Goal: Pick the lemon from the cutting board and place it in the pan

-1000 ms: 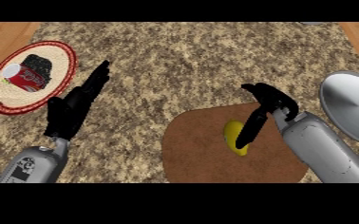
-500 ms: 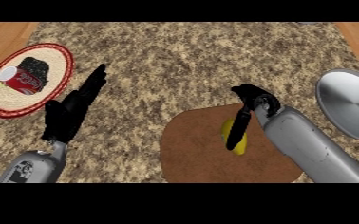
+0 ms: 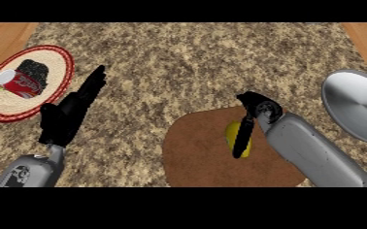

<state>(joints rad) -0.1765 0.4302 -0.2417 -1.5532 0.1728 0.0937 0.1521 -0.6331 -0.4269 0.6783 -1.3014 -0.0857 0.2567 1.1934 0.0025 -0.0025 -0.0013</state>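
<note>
The right hand's (image 3: 254, 107) fingers (image 3: 242, 136), straight and pressed together, lie across the smooth yellow lemon (image 3: 231, 132) on the round brown cutting board (image 3: 204, 162), on a speckled stone counter (image 3: 186, 58), the grey metal pan (image 3: 347, 102) just right, the left hand (image 3: 70, 112) resting open-fingered far left.

Speckled counter (image 3: 186, 63). Brown cutting board (image 3: 201, 162) bearing lemon (image 3: 231, 132), right hand (image 3: 252, 104) fingers straight across it. Grey pan (image 3: 347, 102), right edge. Red-rimmed plate (image 3: 69, 63), left. Left hand (image 3: 68, 114) flat-fingered, near plate.
</note>
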